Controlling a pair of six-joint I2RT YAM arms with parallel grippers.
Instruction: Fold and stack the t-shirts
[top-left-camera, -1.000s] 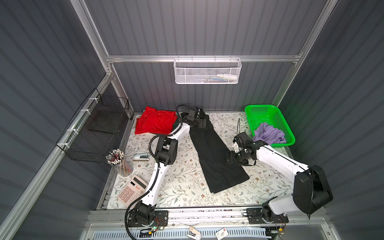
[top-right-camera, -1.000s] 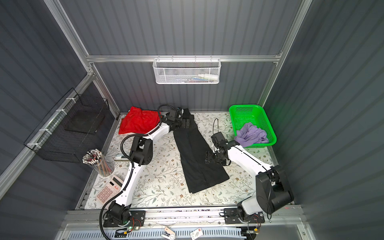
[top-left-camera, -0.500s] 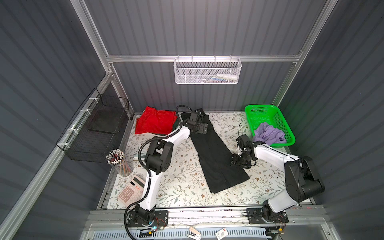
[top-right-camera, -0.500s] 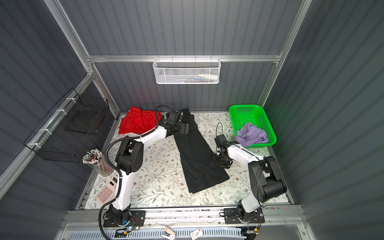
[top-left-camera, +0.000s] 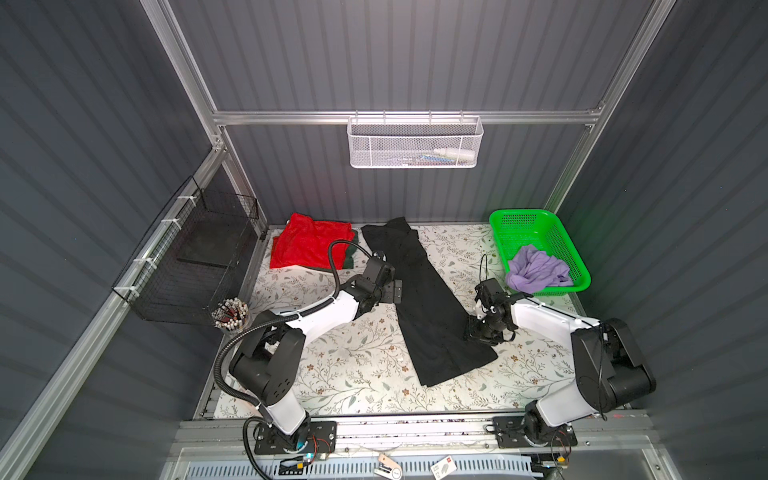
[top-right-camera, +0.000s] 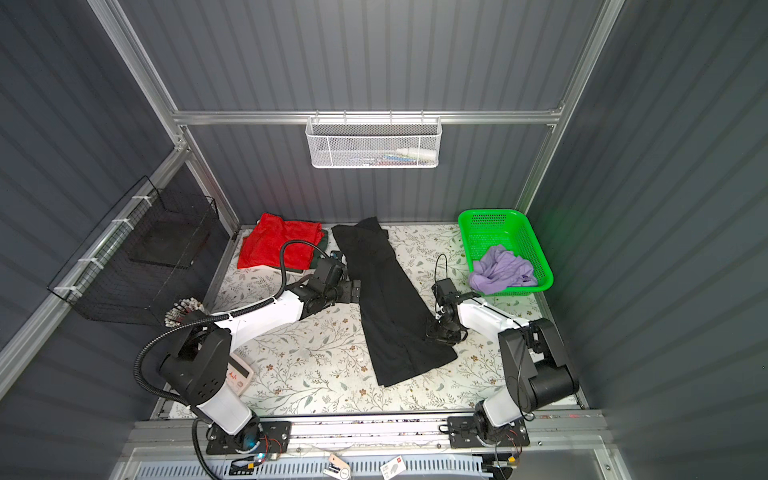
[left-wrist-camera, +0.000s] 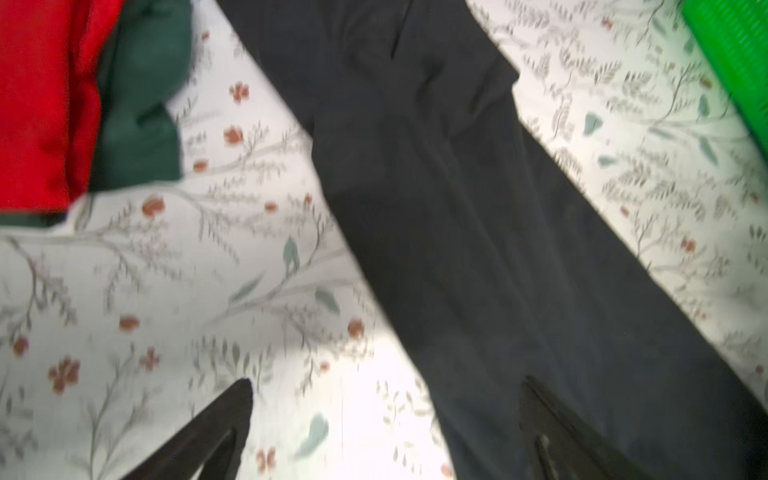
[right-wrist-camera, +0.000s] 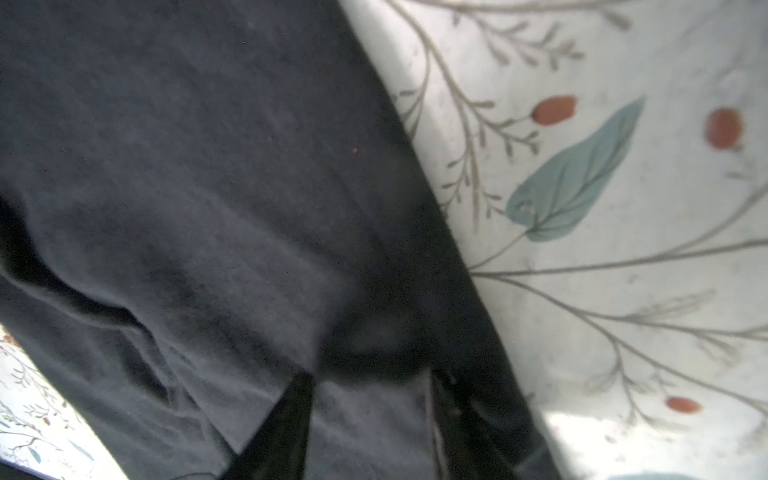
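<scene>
The black t-shirt (top-left-camera: 424, 299) lies as a long narrow strip, slanting across the flowered table in both top views. My left gripper (top-left-camera: 395, 291) hovers open at the strip's left edge, one finger over the table and one over the cloth (left-wrist-camera: 457, 208). My right gripper (top-left-camera: 477, 332) presses down on the strip's right edge. Its jaws are half closed, with a ridge of black cloth (right-wrist-camera: 370, 399) between the fingers. The red t-shirt (top-left-camera: 307, 245) lies at the back left on top of the dark green one (top-left-camera: 348, 261). The lavender t-shirt (top-left-camera: 536, 268) is crumpled in the green basket (top-left-camera: 519, 216).
A black wire basket (top-left-camera: 199, 257) hangs on the left wall, with a cup of pens (top-left-camera: 230, 311) below it. A calculator (top-right-camera: 239, 376) lies at the front left. A white mesh basket (top-left-camera: 415, 141) hangs on the back wall.
My left gripper has drawn back from the black shirt's far end to the middle of its left edge, still open. The right gripper's jaws have narrowed over the shirt's right edge.
</scene>
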